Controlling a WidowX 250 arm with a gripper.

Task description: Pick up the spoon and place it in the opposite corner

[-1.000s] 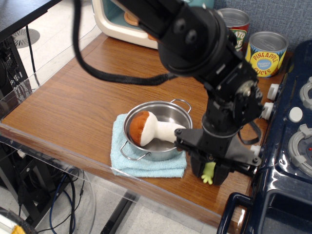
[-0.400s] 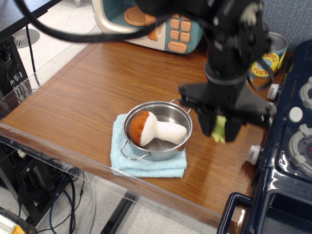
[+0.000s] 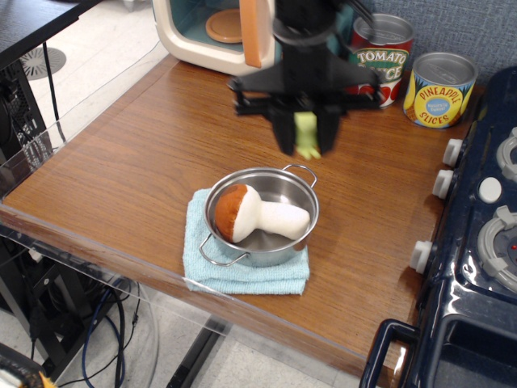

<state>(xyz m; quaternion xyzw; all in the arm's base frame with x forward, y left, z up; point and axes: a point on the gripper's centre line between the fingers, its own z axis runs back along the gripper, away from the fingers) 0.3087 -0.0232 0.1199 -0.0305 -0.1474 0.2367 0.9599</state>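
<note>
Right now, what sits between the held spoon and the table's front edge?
In the only view, the steel pot with a mushroom toy, on a blue cloth.

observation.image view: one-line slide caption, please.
End effector carries the spoon above the wooden table, behind the pot holding a plush mushroom.

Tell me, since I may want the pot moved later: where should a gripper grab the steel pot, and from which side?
Judging by its pose, take the steel pot by the wire loop handle at its far rim, coming from above. That loop stands clear. The plush mushroom fills the inside, and the near handle lies low over the blue cloth.
</note>
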